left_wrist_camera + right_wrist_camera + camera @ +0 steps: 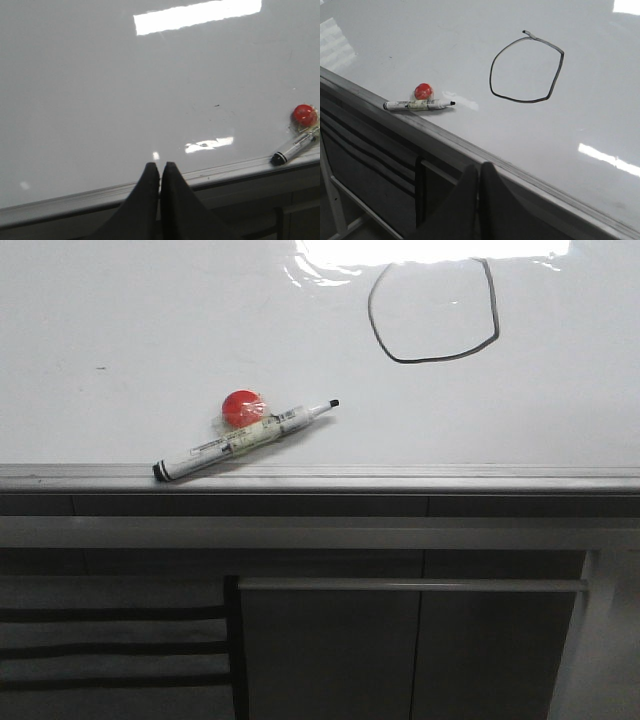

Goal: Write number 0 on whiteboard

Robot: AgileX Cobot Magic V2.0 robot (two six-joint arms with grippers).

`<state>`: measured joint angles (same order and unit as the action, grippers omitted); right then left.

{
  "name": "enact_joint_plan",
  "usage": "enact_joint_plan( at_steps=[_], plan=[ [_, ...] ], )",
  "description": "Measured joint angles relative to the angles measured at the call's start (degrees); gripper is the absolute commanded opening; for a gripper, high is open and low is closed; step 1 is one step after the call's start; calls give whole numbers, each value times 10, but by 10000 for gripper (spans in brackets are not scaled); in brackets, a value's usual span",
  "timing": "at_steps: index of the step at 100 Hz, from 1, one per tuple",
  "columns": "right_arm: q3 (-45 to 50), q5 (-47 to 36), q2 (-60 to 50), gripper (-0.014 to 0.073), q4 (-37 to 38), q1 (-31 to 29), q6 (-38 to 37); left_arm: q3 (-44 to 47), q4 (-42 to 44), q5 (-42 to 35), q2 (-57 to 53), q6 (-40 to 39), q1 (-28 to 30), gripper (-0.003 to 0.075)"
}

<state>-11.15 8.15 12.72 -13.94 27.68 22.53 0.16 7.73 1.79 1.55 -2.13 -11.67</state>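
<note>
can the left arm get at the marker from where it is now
Probably yes. In the left wrist view the marker lies uncapped at the whiteboard edge, with only the red ball touching it. The left gripper has its jaws shut and must open first.

The board (120, 320) lies wide and bare on its left and along its right near side. Two low things sit at the near edge, left of centre: a marker (245, 440) lying aslant with its butt on the edge rail (450, 478), and a red knob (242, 407) touching its far side. The drawn 0 (433, 312) far right is flat ink. Both arms' jaws hang off the board, nearside of the rail.
</note>
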Motion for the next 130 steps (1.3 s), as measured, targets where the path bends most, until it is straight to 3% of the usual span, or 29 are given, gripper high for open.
enact_joint_plan(
  at_steps=[38, 60, 130],
  plan=[
    [0, 0, 0, -47, 0, 0, 0, 0, -56, 93, -18, 29, 84, -20],
    [0, 0, 0, -47, 0, 0, 0, 0, -71, 167, -18, 29, 92, -20],
    [0, 0, 0, -47, 0, 0, 0, 0, -72, 169, -18, 30, 92, -20]
  ],
)
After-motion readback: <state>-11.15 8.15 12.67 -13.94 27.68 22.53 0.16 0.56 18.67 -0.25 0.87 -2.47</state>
